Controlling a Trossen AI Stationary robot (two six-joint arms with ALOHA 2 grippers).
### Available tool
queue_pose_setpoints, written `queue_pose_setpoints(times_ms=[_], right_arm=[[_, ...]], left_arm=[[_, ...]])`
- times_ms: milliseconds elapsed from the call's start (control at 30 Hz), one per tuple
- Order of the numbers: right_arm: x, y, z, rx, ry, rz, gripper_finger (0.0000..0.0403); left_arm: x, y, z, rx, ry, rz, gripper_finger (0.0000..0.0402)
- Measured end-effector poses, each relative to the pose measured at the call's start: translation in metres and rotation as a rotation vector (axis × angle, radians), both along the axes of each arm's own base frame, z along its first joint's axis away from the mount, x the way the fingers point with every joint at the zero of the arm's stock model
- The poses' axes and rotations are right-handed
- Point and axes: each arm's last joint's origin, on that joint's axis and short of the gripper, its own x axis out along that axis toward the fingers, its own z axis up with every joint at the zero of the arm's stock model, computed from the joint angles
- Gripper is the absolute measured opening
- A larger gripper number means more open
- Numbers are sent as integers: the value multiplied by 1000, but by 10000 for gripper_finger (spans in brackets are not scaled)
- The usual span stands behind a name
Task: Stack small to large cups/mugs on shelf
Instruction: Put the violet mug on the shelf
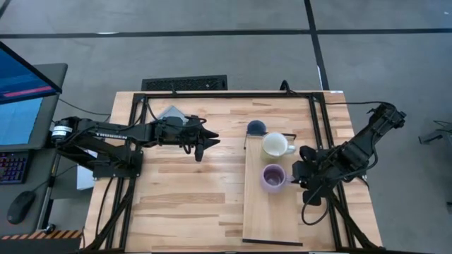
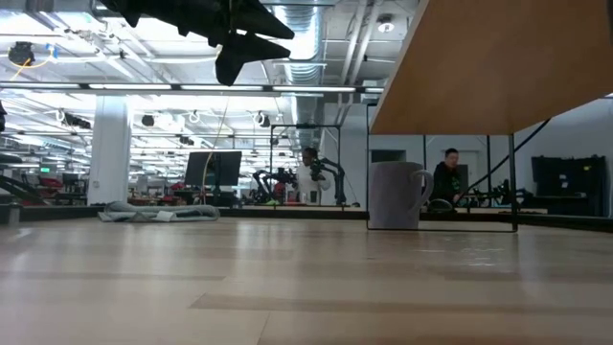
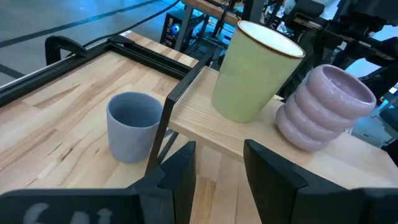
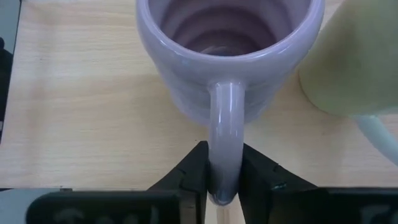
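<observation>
We see the right tool [image 4: 222,177] at six o'clock, its two dark fingers [image 4: 189,174] pressed against either side of the handle of the lavender mug [image 4: 227,50]. The mug stands upright on the pale wooden shelf [image 4: 81,112], its ribbed inside open to us. At three o'clock the cream mug [image 4: 354,68] sits just beside it, its pale handle reaching toward four o'clock.

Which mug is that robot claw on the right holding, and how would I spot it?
Find the long pale shelf lying across the slatted wooden table. Two mugs stand on it: a cream mug and, beside it, the lavender mug. The right gripper pinches its handle, and its ribbed, stacked-ring sides set it apart from the smooth cream one and the blue mug off the shelf's end.
</observation>
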Motion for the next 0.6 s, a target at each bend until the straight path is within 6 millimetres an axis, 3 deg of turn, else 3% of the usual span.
queue_pose_setpoints(times_ms=[600], right_arm=[[-1,-1,-1,-18,16,5,145]], left_arm=[[0,0,0,0,0,0,125]])
